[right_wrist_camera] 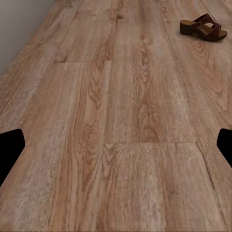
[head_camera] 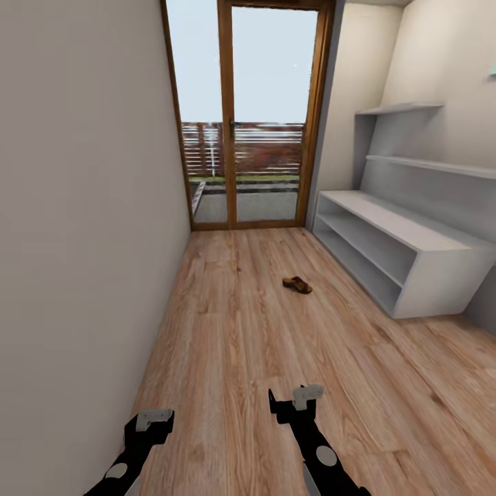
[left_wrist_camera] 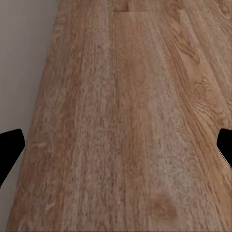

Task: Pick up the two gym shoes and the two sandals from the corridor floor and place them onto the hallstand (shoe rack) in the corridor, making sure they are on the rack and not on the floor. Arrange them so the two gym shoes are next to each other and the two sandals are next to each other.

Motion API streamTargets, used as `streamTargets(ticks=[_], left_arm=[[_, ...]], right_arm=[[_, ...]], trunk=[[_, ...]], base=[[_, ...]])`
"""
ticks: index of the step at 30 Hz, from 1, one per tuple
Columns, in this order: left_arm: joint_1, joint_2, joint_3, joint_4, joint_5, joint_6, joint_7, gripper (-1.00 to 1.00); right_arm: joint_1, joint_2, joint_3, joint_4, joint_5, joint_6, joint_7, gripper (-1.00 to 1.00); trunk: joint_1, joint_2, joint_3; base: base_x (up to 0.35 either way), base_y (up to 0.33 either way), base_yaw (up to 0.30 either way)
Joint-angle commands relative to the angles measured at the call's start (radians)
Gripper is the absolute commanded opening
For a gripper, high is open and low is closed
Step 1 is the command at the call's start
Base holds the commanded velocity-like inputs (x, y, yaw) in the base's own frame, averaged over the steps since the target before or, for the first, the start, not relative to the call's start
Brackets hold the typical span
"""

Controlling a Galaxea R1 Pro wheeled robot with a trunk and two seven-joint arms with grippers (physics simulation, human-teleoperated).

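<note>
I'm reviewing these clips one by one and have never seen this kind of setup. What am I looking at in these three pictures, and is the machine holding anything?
These are simulator renders from a wheeled robot with two arms. The large picture comes from a camera on its head, looking down a corridor: the left gripper and right gripper hang low over the wood floor, both open and empty. The two smaller pictures come from cameras near each gripper; the dark shapes at their edges are the fingers.

One brown sandal lies on the floor ahead, also seen from the right wrist. To the right stands the pale grey shoe rack, with nothing visible on it. A glass door ends the corridor.
</note>
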Motion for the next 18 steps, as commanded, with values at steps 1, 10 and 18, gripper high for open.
streamTargets(ticks=[1, 10, 18], left_arm=[[-0.001, 0.000, 0.003, 0.001, -0.002, -0.003, 0.000, 1.00], [-0.001, -0.001, 0.004, 0.001, -0.002, -0.003, 0.000, 1.00], [-0.001, -0.003, 0.004, 0.001, -0.003, -0.003, 0.000, 1.00]], right_arm=[[0.000, 0.000, 0.001, 0.001, 0.004, -0.002, -0.003, 1.00], [0.000, 0.000, 0.001, 0.001, 0.004, -0.002, -0.003, 1.00], [0.000, 0.000, 0.001, 0.001, 0.004, -0.002, -0.003, 1.00]], trunk=[[0.000, 0.000, -0.001], [0.000, 0.000, -0.001], [0.000, 0.000, -0.001]], base=[[0.336, 0.000, 0.000], [0.336, 0.000, 0.000], [0.336, 0.000, 0.000]])
